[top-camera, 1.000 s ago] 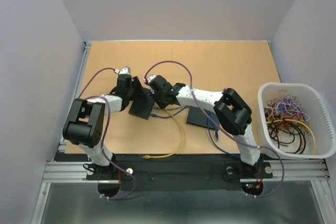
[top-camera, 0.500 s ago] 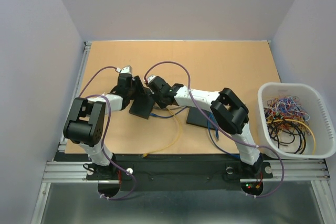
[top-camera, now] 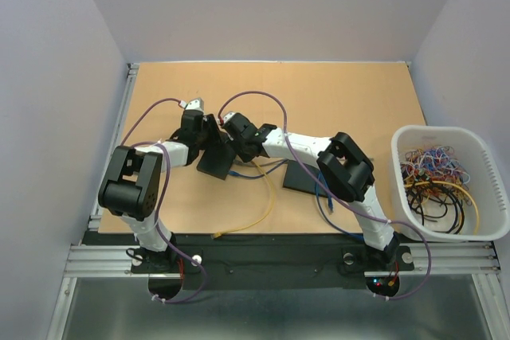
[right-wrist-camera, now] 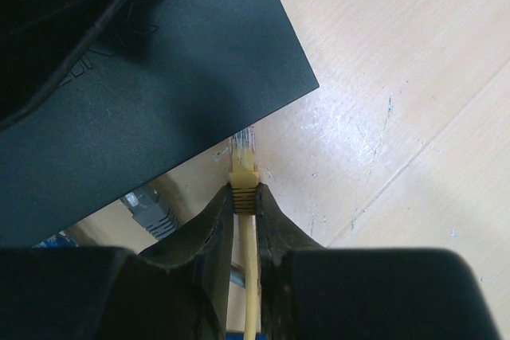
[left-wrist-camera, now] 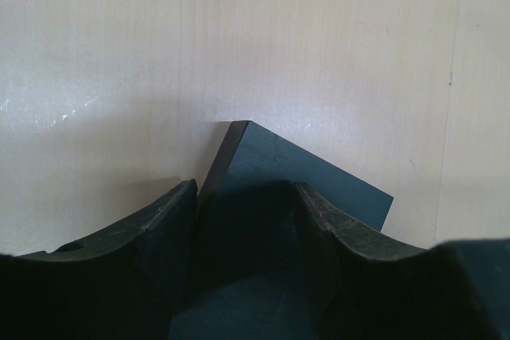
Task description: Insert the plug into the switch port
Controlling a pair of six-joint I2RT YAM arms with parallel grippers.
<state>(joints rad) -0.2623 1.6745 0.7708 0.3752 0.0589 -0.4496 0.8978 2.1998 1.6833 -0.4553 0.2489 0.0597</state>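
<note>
right fingers (right-wrist-camera: 209, 238) are pinching plug (right-wrist-camera: 243, 173) just beside switch (right-wrist-camera: 159, 77) edge, left fingers (left-wrist-camera: 163, 232) are gripping switch; should be squaring plug up before pushing in.

Nothing legible for you here.
Faint raised marks (right-wrist-camera: 89, 61) on the switch (right-wrist-camera: 183, 93), just ahead of your right gripper (right-wrist-camera: 245, 197), too blurred to read.

Soft even overhead light, faint table (right-wrist-camera: 382, 117) sheen, left tool (left-wrist-camera: 243, 190) dark and soft-focused.
</note>
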